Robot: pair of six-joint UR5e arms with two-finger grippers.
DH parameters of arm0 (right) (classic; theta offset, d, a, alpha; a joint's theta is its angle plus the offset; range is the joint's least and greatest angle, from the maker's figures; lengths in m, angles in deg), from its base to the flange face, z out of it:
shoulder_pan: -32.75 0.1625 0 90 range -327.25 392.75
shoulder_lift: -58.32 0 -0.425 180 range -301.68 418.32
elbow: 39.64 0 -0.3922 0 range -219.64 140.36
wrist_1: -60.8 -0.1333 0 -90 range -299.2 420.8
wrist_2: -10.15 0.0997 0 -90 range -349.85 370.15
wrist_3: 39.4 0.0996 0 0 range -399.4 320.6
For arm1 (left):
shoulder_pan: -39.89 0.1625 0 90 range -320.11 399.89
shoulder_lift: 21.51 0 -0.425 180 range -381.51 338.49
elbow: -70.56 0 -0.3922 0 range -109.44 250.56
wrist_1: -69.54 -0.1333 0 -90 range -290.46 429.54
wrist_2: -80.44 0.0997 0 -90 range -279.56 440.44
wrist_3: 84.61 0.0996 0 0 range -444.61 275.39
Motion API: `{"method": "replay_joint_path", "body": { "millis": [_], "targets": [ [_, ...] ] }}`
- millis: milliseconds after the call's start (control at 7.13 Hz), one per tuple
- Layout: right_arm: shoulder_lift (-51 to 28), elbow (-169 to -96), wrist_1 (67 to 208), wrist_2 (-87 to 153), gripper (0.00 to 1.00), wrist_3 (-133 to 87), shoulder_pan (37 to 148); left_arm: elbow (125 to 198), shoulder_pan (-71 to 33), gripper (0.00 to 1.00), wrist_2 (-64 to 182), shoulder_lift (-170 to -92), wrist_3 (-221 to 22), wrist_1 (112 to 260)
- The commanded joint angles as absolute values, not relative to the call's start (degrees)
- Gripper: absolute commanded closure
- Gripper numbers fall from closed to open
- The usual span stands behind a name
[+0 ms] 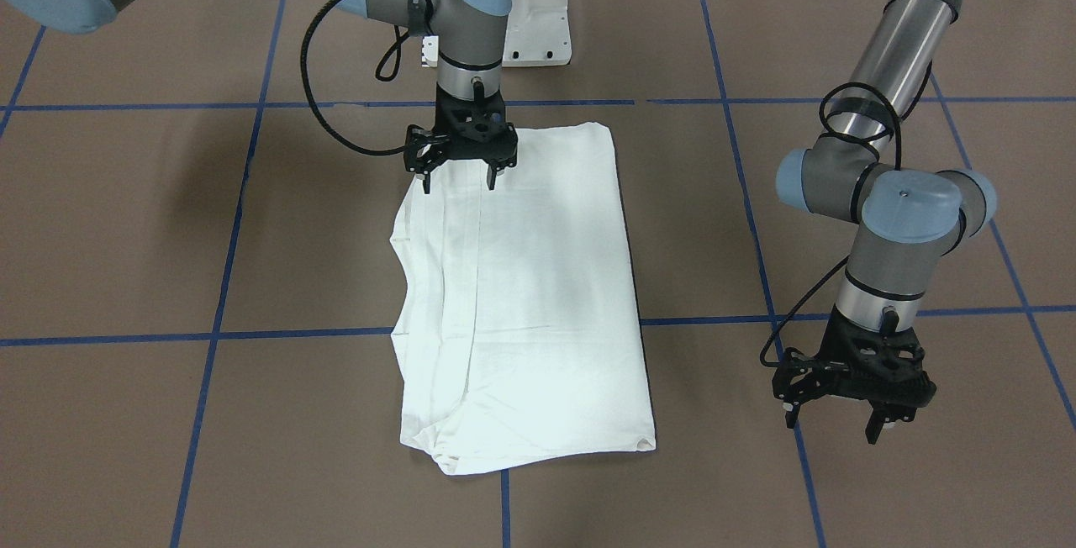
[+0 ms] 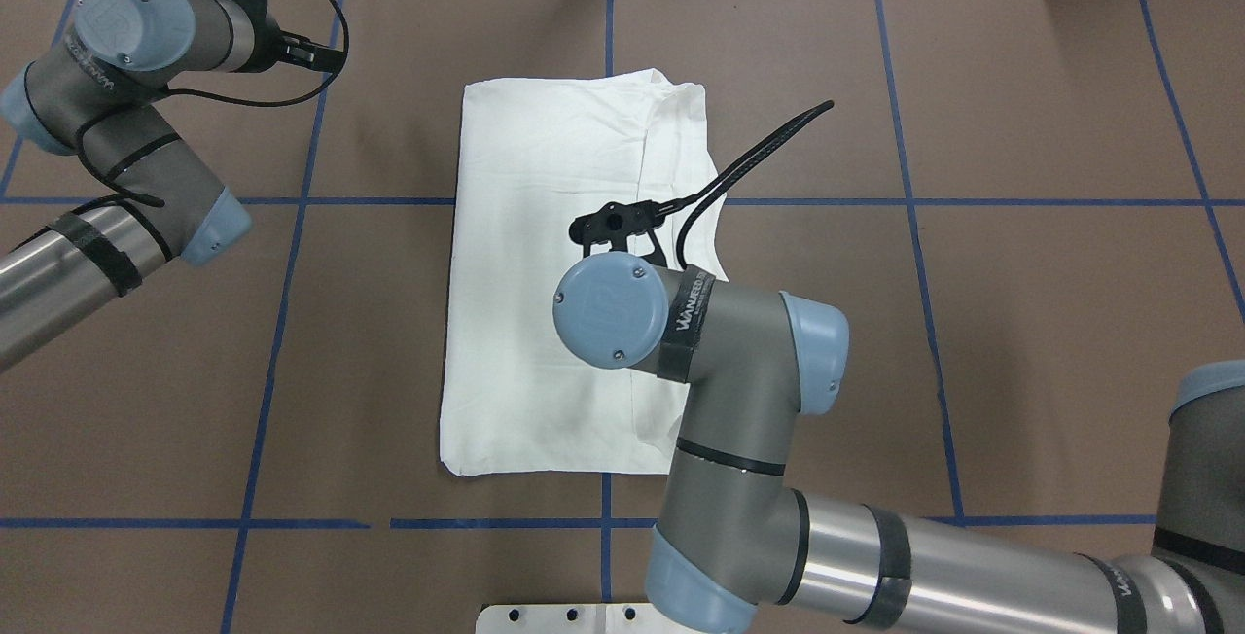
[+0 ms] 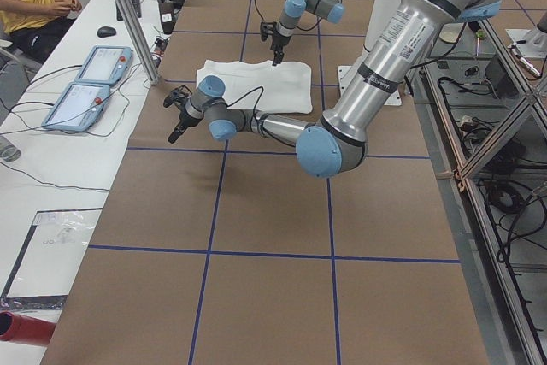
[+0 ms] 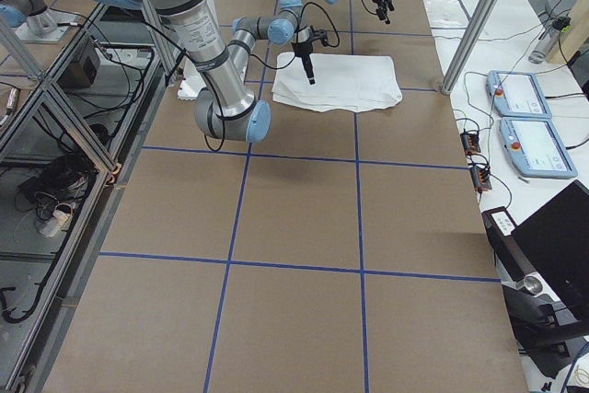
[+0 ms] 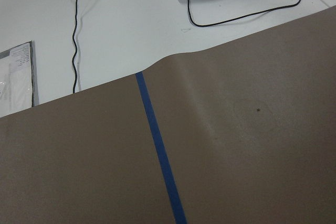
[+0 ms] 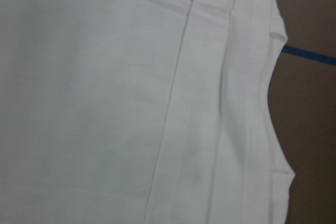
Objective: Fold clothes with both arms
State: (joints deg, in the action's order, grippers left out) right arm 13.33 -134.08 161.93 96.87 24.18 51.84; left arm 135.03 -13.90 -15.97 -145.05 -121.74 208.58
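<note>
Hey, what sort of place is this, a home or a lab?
Most likely a robotics lab: a left arm and a right arm hang over a table gridded with blue tape, with teach pendants and loose cables on the bench beside it.

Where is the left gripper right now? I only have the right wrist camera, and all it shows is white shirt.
Observer: The left gripper hangs over bare brown table, beside the shirt, near the end farthest from the robot.
Operator: Is it holding anything?
Observer: No, it is open and empty.
Operator: And the right one?
Observer: The right gripper is open above the shirt's robot-side half, with no cloth between its fingers.
</note>
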Motion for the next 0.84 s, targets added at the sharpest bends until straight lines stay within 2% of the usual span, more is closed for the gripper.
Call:
{"method": "replay_joint_path", "body": {
  "millis": [0, 281, 421, 701],
  "targets": [
    [14.7, -131.7, 162.7, 98.1, 0.19, 20.6, 47.7, 135.3, -13.9, 0.0, -15.9, -144.9, -121.9, 208.8],
    [14.4, -132.8, 169.2, 98.9, 0.4, 15.0, 47.5, 135.8, -13.9, 0.0, -15.8, -143.9, -122.0, 208.9],
    [14.4, -133.0, 169.9, 98.8, 0.54, 14.3, 47.5, 135.9, -13.9, 0.0, -15.8, -143.8, -122.0, 208.9],
    [14.7, -132.9, 170.0, 98.7, 1.0, 14.3, 47.5, 136.0, -13.9, 0.0, -15.8, -143.3, -122.0, 209.3]
  ]
}}
